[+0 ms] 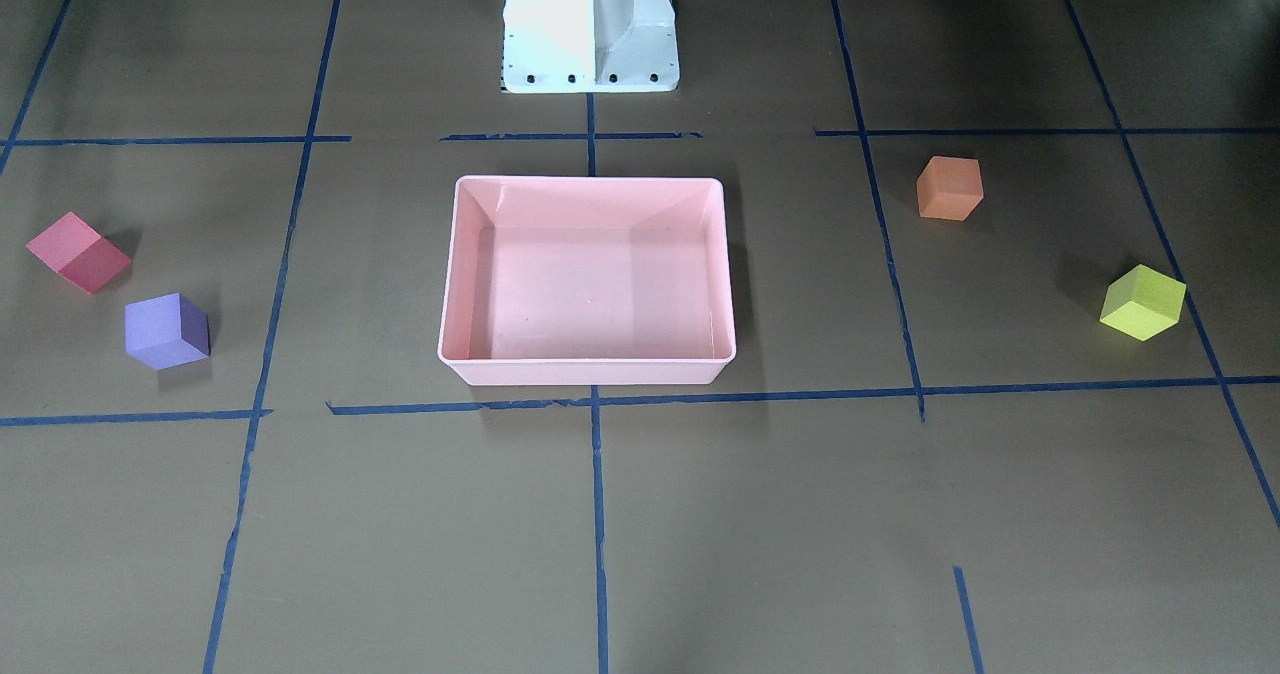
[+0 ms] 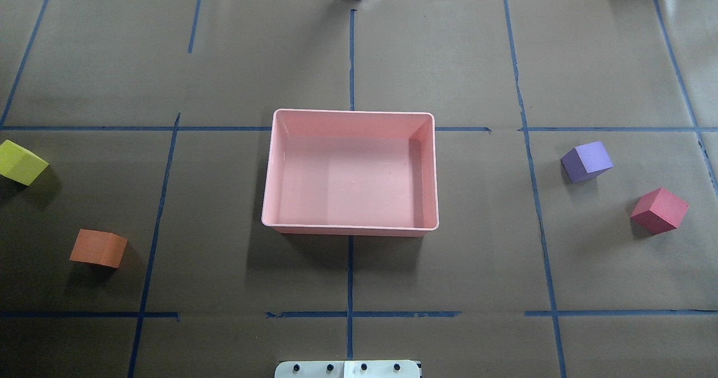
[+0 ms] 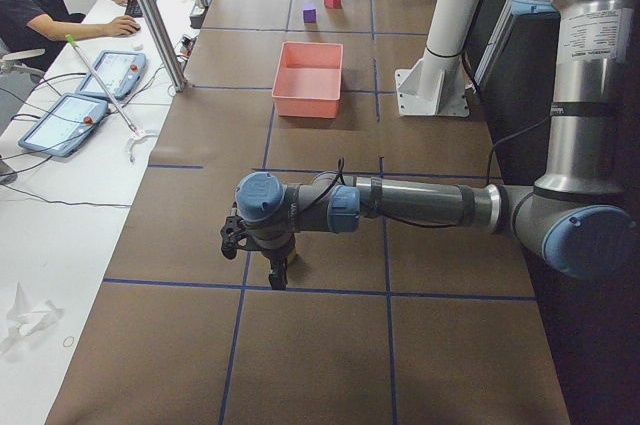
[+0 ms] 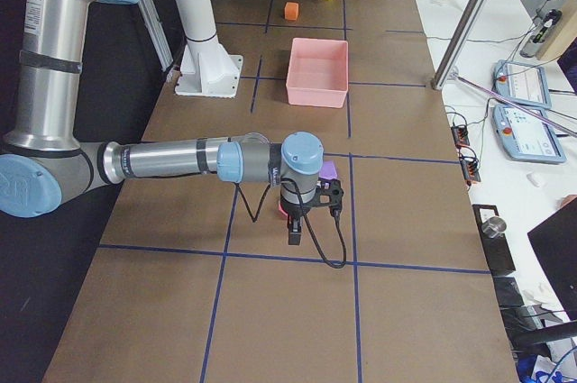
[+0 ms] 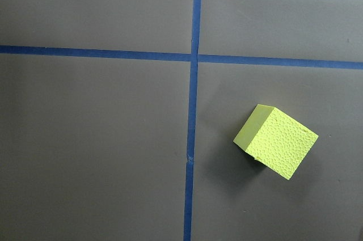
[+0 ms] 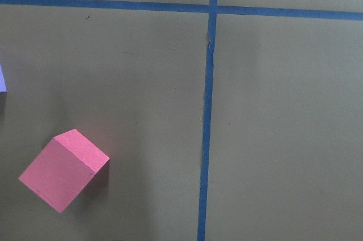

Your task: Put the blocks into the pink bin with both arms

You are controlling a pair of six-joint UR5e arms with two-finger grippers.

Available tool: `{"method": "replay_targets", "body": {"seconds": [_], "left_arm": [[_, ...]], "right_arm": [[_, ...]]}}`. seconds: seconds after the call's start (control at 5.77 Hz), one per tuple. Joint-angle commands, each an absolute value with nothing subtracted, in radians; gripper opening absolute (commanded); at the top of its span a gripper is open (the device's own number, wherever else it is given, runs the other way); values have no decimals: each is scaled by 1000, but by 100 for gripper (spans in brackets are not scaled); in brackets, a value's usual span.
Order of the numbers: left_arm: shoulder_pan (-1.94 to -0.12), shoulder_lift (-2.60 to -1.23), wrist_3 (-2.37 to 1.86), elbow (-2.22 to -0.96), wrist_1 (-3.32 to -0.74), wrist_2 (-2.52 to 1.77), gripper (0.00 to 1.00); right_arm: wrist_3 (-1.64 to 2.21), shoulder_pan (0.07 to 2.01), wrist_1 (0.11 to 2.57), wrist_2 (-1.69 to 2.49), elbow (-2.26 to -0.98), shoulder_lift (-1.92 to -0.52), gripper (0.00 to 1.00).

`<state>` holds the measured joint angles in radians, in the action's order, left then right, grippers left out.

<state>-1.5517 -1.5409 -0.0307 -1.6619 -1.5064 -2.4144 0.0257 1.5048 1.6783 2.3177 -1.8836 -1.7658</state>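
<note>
The pink bin (image 2: 350, 229) stands empty at the table's middle. The orange block (image 2: 99, 248) and the yellow-green block (image 2: 21, 162) lie on my left side. The purple block (image 2: 586, 161) and the red block (image 2: 659, 210) lie on my right side. My left gripper (image 3: 275, 270) hangs over the yellow-green block (image 5: 276, 140), which lies low and right in the left wrist view. My right gripper (image 4: 295, 234) hangs near the red block (image 6: 62, 170), next to the purple block (image 4: 328, 169). Both grippers show only in the side views, and both are open.
The white pedestal base (image 1: 590, 34) stands behind the bin. Blue tape lines (image 2: 350, 266) mark a grid on the brown table cover. A person (image 3: 40, 5) sits at a side desk with tablets (image 3: 65, 120) past the table's far edge.
</note>
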Motion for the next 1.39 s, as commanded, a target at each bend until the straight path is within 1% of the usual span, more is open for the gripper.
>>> {"method": "replay_targets", "body": {"seconds": [0.0,0.52,1.04,1.21], "left_arm": [[-1545,-1520,-29,-1678,-1550,-2413,100],[-1545,-1503,-34,-1677,-1565,-2414,100],[-1543,-1503,-35,-1664,-1566,-2421,100],[-1545,-1503,-35,-1658,-1566,-2427,100]], "right_arm": [[26,1505,1678,2319,-1891,-1764,100],[29,1505,1678,2354,-1890,-1758,100],[25,1428,1677,2367,-1907,-1753,100],[25,1411,1677,2368,-1923,-1720,100]]}}
